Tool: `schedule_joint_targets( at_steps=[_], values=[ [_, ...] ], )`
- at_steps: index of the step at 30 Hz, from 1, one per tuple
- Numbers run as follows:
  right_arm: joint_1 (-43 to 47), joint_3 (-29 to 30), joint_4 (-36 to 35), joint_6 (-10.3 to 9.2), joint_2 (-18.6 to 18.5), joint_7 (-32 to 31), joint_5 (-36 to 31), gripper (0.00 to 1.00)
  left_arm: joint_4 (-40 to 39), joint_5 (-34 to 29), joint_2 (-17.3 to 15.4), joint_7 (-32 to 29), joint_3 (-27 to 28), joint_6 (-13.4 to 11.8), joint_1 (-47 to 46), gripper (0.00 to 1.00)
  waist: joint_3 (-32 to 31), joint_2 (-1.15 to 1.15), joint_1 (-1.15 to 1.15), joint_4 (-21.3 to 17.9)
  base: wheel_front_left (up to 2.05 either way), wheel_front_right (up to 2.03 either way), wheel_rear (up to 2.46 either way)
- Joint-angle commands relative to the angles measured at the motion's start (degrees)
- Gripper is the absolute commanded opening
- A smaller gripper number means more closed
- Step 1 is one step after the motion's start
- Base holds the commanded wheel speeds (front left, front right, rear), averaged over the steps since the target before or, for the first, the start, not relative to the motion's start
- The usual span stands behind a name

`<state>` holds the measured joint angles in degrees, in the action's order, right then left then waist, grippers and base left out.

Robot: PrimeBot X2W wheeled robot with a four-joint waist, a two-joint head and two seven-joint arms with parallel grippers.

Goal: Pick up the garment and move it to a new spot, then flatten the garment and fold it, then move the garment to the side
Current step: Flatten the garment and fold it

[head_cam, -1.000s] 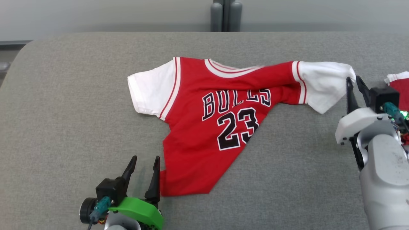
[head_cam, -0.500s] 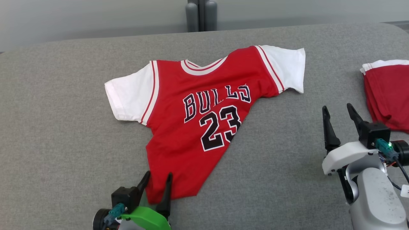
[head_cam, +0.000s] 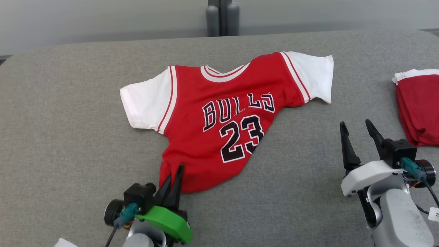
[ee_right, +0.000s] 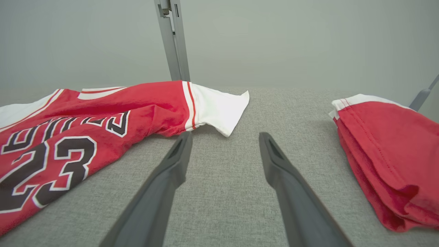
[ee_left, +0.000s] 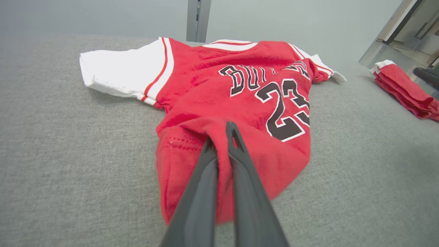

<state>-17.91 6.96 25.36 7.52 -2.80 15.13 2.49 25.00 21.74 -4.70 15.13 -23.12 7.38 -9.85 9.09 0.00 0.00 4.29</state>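
Left wrist view: your left hand (ee_left: 221,135) is clenched on the jersey (ee_left: 205,79) at its lower-left hem, which bunches up there. The rest lies skewed mid-surface (head_cam: 68,120). Right hand (head_cam: 355,122) is released, near the right sleeve. The right hem looks folded under — grab it there, then pull both corners apart, low and even.

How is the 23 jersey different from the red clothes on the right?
The jersey lies spread open, showing BULLS 23; the folded red garment is a stack with no print showing. The left gripper pinches the jersey's hem; the folded red garment lies untouched, apart from the open right gripper. Both are red with white trim.
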Motion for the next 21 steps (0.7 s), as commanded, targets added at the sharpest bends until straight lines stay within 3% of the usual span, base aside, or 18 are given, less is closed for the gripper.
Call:
schedule_joint_targets(
  at_steps=[1, 7, 13, 17, 21],
  values=[
    [1.3, 0.2, 0.0, -0.07, -0.2, 0.0, 0.6, 1.0, -2.9, -0.6, -0.6, 0.0, -0.1, 0.1, -1.0, 0.0, -0.7, 0.0, 0.0, 0.8, 0.0, 0.0, 0.0],
    [2.2, 0.0, 0.4, -0.07, -0.2, 0.0, 1.8, 1.0, -17.5, -2.8, -1.3, 0.0, 2.3, 0.1, -2.6, 0.0, -2.3, 0.0, 0.0, 2.0, 0.0, 0.0, 0.0],
    [1.8, -0.8, 0.2, -0.07, -0.2, 0.0, 2.7, 1.0, -26.8, -4.2, -4.3, 0.0, 4.6, 0.1, -6.5, 0.0, -2.2, 0.0, 0.0, 1.6, 0.0, 0.0, 0.0],
    [1.0, -1.1, -0.4, -0.07, -0.2, 0.0, 3.0, 1.0, -27.6, -4.2, -7.0, 0.0, 4.5, 0.1, -8.6, 0.0, -0.8, 0.0, 0.0, 0.9, 0.0, 0.0, 0.0],
    [0.2, -1.9, -0.6, -0.07, -0.2, 0.0, 3.2, 1.0, -21.6, -3.9, -9.3, 0.0, 6.1, 0.2, -10.5, 0.0, 1.3, 0.0, 0.0, -0.1, 0.0, 0.0, 0.0]
  ],
)
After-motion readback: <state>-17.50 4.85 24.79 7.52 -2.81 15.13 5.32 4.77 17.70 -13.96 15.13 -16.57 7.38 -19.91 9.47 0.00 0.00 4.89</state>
